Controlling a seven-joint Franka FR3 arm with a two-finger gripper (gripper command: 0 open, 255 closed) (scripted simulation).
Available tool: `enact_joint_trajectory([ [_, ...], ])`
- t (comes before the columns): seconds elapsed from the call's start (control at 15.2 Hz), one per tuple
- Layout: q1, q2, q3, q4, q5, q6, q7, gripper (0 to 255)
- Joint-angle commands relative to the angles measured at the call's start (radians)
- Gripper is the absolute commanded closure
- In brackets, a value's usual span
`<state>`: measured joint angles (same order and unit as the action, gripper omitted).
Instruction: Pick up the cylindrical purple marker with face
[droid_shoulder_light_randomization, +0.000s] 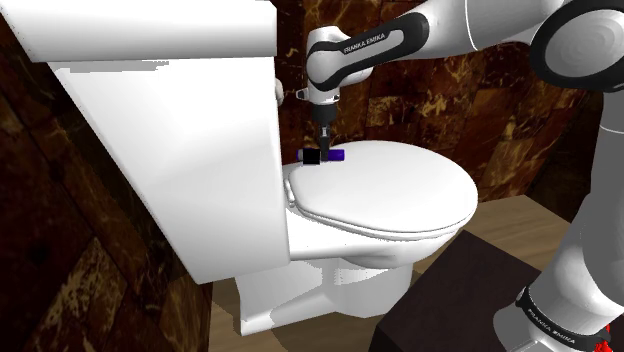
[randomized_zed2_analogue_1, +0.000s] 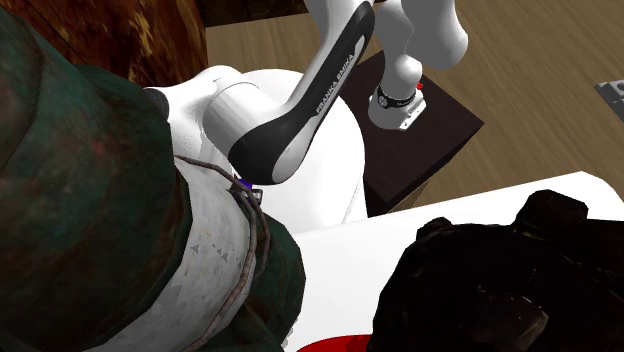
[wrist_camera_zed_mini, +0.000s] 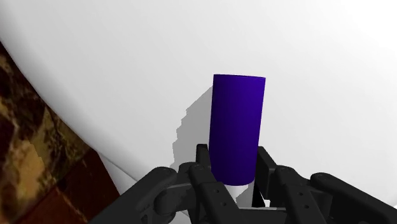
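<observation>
Evidently the grasp is being made; the lift is not yet done.

In the shoulder view, the purple cylindrical marker (droid_shoulder_light_randomization: 338, 155) is seen lying on the white closed toilet lid (droid_shoulder_light_randomization: 400, 195), near its hinge end by the white cistern (droid_shoulder_light_randomization: 190, 150), with the black two-finger end effector (droid_shoulder_light_randomization: 313, 157) lowered onto one end of it. In the second exterior view, a sliver of the marker (randomized_zed2_analogue_1: 243, 183) is glimpsed beneath the white arm (randomized_zed2_analogue_1: 300, 110). In the wrist view, the marker (wrist_camera_zed_mini: 236, 127) is clasped between the fingers (wrist_camera_zed_mini: 202, 162) of the end effector (wrist_camera_zed_mini: 232, 158), its shadow cast close by on the lid (wrist_camera_zed_mini: 305, 57), so it is judged to be resting there. A straight upward lift is called for next, with the clasp kept firm, since a smooth cylinder may be expected to slip.
</observation>
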<state>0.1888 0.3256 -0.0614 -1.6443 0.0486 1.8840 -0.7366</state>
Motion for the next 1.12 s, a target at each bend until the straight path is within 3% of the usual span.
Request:
enact_joint_trajectory([
  [0.0,0.0,0.001,0.0,-0.001,0.0,0.0,0.0,255],
  [0.33,0.0,0.001,0.0,-0.001,0.0,0.0,0.0,255],
  [1.06,-0.001,-0.022,-0.001,0.114,-0.003,-0.138,0.004,255],
])
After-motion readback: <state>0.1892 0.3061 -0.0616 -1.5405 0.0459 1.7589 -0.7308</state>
